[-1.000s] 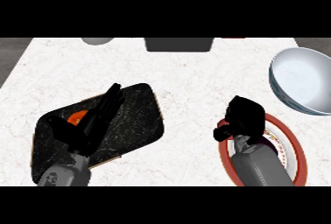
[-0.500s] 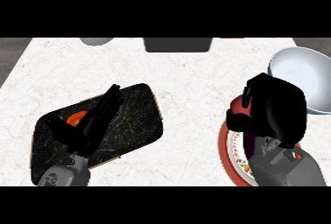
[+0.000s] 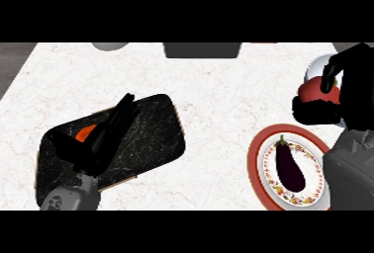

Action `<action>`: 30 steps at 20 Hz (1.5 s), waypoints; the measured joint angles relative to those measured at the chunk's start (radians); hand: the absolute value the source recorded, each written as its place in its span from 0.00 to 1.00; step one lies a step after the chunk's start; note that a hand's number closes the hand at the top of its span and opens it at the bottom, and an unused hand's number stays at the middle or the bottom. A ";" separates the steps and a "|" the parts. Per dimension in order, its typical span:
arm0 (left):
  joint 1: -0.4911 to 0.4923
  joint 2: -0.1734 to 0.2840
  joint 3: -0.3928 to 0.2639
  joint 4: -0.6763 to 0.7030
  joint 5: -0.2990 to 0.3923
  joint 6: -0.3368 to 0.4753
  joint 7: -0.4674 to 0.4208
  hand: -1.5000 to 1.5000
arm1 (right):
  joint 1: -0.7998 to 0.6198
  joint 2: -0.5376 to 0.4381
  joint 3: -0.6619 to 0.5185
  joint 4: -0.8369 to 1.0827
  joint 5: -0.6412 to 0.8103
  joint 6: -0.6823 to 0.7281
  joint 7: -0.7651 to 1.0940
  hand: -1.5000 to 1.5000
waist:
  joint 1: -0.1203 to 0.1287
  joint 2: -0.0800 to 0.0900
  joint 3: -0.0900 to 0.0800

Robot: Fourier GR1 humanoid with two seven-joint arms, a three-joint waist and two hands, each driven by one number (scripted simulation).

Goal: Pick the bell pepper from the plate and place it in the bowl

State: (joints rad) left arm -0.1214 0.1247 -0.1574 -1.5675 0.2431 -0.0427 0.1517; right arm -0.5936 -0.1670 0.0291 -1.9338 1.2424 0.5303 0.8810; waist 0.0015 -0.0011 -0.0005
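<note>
From my seat I count one bell pepper [image 3: 318,91], red with a green stem, one plate [image 3: 260,163] with a red rim and patterned border, one eggplant [image 3: 289,168] lying on that plate, and one bowl [image 3: 315,70], of which only a pale sliver shows at the right edge. The right hand [image 3: 349,84] is clamped on the pepper, its dark fingers curled round it, and holds it up off the plate, just beside the bowl's rim and partly over it (I cannot tell whether the pepper touches the bowl, since the hand covers most of both). The right forearm [image 3: 352,173] comes in from the lower right and hides the plate's right side. On my left I see one dark cutting board [image 3: 150,138] lying at an angle on the white marble counter [image 3: 211,89], with one orange thing [image 3: 86,132] on it, mostly hidden. The left hand [image 3: 106,133] rests over the board, fingers straight and apart from any object. At the far edge stand one grey round item [image 3: 110,46] and one dark box-like item [image 3: 202,50], well apart from the plate.
</note>
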 measured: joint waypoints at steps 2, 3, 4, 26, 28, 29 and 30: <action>-0.006 -0.007 0.003 0.000 -0.002 0.001 0.004 0.50 | -0.012 -0.021 -0.040 0.048 0.002 -0.034 -0.022 1.00 | 0.001 0.001 0.000; -0.009 -0.007 0.011 0.016 -0.001 -0.007 -0.009 0.50 | -0.025 -0.035 -0.063 0.067 -0.004 -0.037 -0.031 1.00 | 0.001 0.001 0.000; -0.011 -0.002 0.018 0.010 0.002 -0.012 -0.001 0.50 | -0.037 -0.047 -0.082 0.081 -0.009 -0.041 -0.037 1.00 | 0.001 0.001 0.000; -0.034 -0.043 0.007 0.021 -0.032 -0.024 0.011 0.50 | -0.212 -0.364 -0.367 1.131 -0.019 -0.619 -0.496 1.00 | 0.034 0.015 0.002; -0.023 -0.043 0.002 0.010 -0.032 -0.030 0.009 0.50 | -0.226 -0.381 -0.398 1.224 -0.028 -0.634 -0.492 0.00 | 0.041 0.017 0.002; -0.023 -0.042 0.004 0.013 -0.032 -0.031 0.006 0.50 | -0.242 -0.387 -0.412 1.267 -0.031 -0.639 -0.482 0.00 | 0.042 0.017 0.003; -0.030 -0.047 0.002 0.016 -0.033 -0.030 0.008 0.50 | -0.253 -0.402 -0.433 1.308 -0.044 -0.648 -0.491 0.00 | 0.043 0.019 0.003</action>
State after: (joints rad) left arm -0.1512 0.0778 -0.1553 -1.5517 0.2098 -0.0723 0.1599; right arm -0.8467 -0.5695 -0.4037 -0.6254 1.1989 -0.1181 0.3900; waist 0.0449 0.0182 0.0023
